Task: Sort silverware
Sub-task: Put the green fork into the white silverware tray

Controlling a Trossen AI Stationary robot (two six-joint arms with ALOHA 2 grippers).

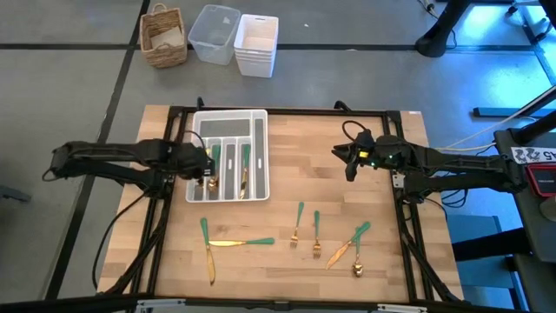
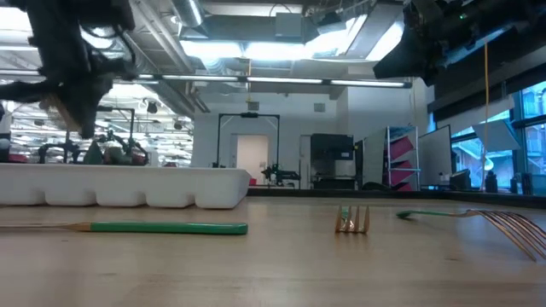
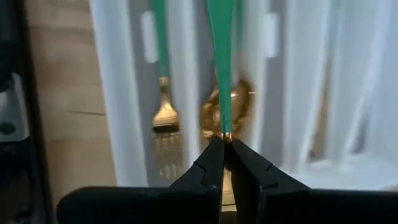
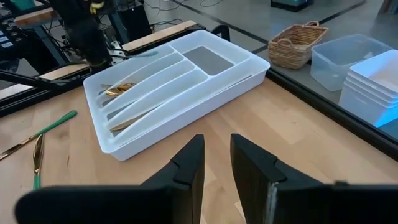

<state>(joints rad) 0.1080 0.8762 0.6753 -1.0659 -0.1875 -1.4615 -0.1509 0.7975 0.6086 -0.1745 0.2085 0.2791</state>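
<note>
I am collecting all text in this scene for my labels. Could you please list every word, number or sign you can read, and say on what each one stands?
White tag with dark characters on the equipment at the right edge in the high view: too small and blurred to read.
Tray, silverware, table, basket, bins: no text visible.
Room behind the table in the low view: no readable signs.
</note>
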